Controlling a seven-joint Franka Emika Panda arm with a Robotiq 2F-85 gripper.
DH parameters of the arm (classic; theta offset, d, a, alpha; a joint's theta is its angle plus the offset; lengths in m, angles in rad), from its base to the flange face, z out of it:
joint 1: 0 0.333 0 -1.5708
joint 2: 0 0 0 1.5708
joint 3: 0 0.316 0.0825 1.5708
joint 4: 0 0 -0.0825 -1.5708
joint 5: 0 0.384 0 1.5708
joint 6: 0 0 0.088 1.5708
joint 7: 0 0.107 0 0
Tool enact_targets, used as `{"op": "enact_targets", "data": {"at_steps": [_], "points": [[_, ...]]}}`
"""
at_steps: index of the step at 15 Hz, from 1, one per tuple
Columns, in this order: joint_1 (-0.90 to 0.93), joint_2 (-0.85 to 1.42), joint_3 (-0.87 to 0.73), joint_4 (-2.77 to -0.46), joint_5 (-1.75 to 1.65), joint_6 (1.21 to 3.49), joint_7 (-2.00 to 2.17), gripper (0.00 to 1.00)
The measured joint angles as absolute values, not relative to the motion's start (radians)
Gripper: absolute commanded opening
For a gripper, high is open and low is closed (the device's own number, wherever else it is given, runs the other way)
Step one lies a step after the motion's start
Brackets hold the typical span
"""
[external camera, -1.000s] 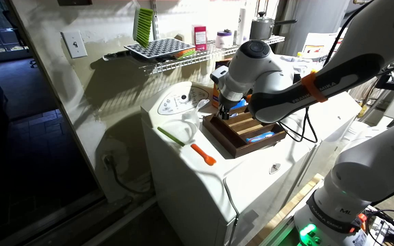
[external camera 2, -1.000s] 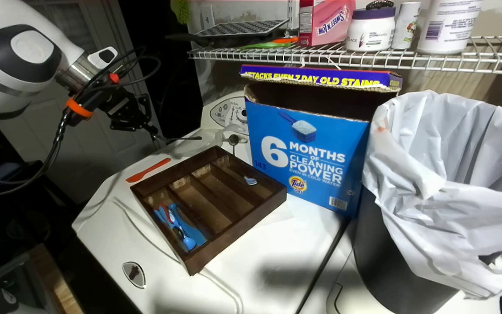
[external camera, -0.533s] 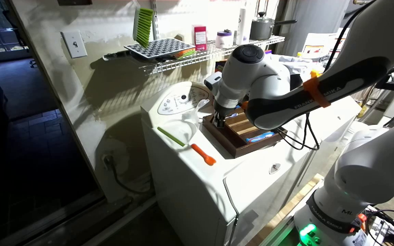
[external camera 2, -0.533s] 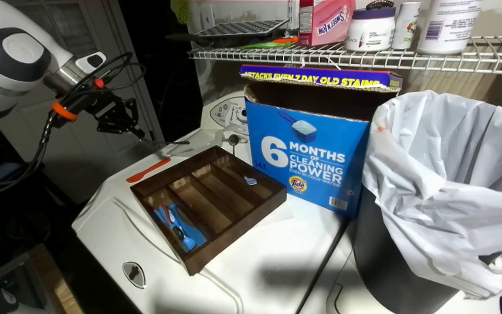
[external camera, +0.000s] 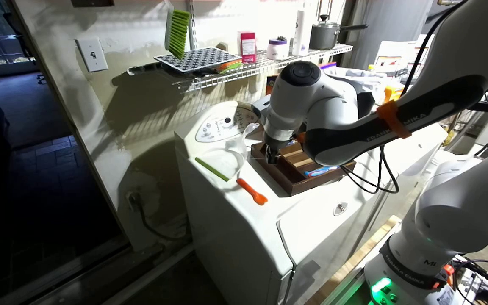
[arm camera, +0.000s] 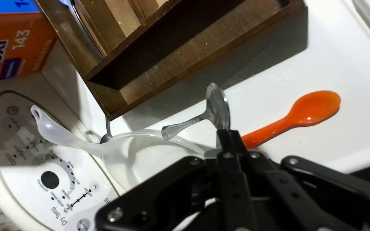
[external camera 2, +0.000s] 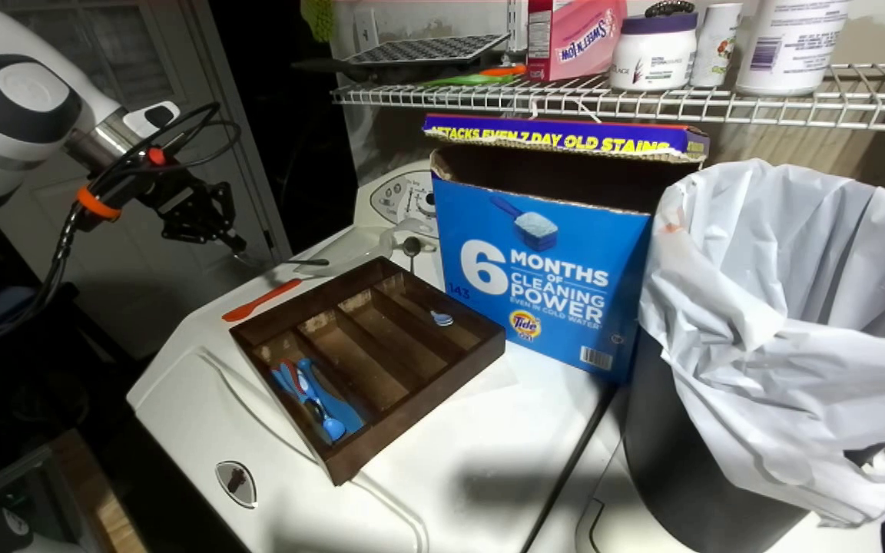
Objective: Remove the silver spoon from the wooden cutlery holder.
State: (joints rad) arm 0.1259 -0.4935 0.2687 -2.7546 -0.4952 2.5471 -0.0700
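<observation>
Hand [arm camera: 228,134] grips one silver spoon [arm camera: 216,107]; one holder [external camera 2: 421,405] nearby.

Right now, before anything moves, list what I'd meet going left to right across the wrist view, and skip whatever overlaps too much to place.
Orange-and-blue box → small dark round-ended utensil → silver spoon, pinched in the gripper → orange spoon.

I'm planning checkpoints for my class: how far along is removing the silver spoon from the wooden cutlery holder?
Done: the silver spoon is out of the wooden cutlery holder, beyond its wall in the wrist view. Under way: the hand, closed on the spoon, holds it aloft. Left: probably just setting it down, perhaps on the white appliance top.
</observation>
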Motion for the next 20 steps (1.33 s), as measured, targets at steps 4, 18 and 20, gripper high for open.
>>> {"op": "enact_targets", "data": {"at_steps": [4, 18, 20], "points": [[0.127, -0.490, 0.284, -2.757, -0.495, 2.540, -0.021, 0.00], [0.140, -0.410, 0.294, -2.759, -0.473, 2.576, 0.070, 0.00], [0.140, -0.392, 0.294, -2.759, -0.473, 2.595, 0.078, 0.00]]}}
